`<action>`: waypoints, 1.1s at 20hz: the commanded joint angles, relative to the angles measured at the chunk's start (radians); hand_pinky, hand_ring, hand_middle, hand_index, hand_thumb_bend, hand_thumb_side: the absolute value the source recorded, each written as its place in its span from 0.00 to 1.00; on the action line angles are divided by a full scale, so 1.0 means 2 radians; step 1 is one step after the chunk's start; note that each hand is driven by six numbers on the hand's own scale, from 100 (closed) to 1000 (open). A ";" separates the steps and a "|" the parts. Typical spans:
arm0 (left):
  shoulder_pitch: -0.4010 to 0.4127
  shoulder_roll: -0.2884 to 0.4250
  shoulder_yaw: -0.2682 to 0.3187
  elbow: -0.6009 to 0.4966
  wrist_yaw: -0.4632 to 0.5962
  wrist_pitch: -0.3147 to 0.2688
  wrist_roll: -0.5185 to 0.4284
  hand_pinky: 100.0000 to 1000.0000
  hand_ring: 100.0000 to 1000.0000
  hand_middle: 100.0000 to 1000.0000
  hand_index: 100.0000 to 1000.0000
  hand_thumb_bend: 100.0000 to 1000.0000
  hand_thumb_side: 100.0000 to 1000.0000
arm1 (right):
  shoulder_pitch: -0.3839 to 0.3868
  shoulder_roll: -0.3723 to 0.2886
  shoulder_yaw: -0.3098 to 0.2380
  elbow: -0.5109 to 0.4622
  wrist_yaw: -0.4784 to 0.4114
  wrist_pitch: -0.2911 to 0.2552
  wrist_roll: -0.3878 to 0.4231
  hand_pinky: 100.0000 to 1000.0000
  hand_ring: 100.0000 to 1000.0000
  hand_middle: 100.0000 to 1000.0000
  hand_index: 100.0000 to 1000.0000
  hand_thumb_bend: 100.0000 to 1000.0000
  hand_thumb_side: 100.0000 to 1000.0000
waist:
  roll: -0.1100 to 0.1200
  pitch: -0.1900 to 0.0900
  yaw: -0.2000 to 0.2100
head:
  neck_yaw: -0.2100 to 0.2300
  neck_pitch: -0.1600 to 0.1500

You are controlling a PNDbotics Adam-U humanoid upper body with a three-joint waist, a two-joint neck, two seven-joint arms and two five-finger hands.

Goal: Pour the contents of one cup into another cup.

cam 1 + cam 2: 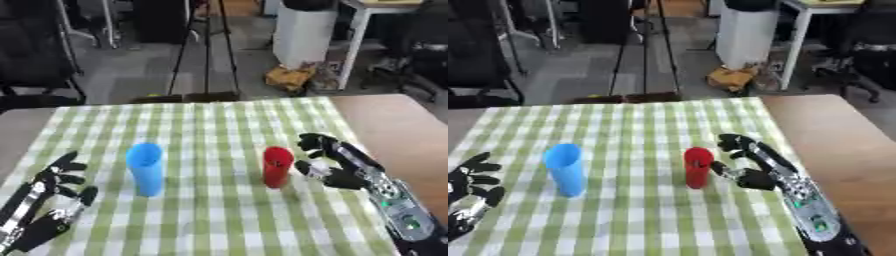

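The red cup (pixel 277 166) stands upright on the bench (pixel 219 210), just left of the right hand (pixel 339 165), whose fingers (pixel 308 141) are spread, grasping nothing. The blue cup (pixel 145 169) stands farther left, nearer the idle, open left hand (pixel 48 200).

Even, soft daylight fills my view, dimmer on the floor behind and brighter on the worktop (pixel 219 125). Shadows under the cups are faint. Everything looks slightly blurred, perhaps from motion; my right hand (pixel 337 162) shows smeared edges.
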 commanded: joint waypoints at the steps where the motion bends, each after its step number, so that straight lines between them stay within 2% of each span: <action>1: -0.008 0.008 0.000 -0.005 0.002 0.000 -0.002 0.62 0.72 0.78 0.94 0.36 0.65 | -0.012 -0.004 0.001 0.002 0.006 -0.003 0.001 0.77 0.83 0.77 0.92 0.39 0.49 | 0.001 -0.004 0.001 | -0.002 -0.003; 22: -0.010 0.006 -0.002 -0.006 0.005 0.000 -0.004 0.62 0.72 0.78 0.94 0.34 0.68 | -0.028 0.017 0.009 0.028 0.027 -0.008 0.010 0.77 0.83 0.77 0.92 0.38 0.51 | 0.008 0.000 0.006 | -0.009 -0.005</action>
